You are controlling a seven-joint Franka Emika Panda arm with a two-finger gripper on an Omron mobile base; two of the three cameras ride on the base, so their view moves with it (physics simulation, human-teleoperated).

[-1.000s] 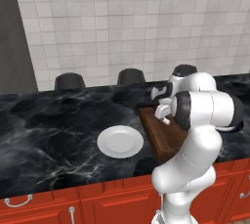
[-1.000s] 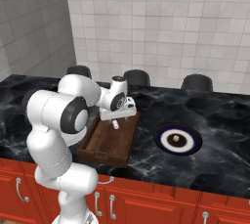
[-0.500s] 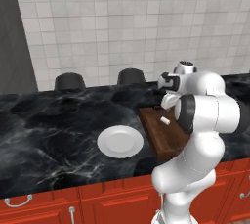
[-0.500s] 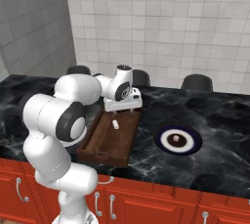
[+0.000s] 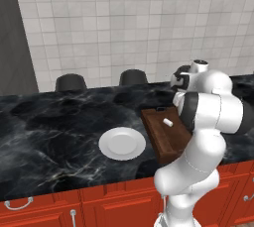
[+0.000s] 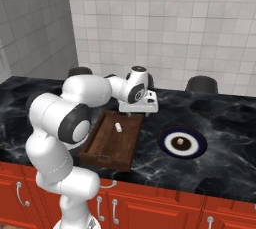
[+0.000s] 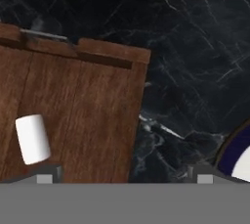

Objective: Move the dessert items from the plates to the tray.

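White oblong (image 7: pixel 32 138) on unlabelled tray (image 7: pixel 83 115)

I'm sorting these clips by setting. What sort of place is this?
A rendered kitchen, most likely: a black marble counter runs over red cabinets against a wall of pale tiles, and a wooden tray and plates sit on it.
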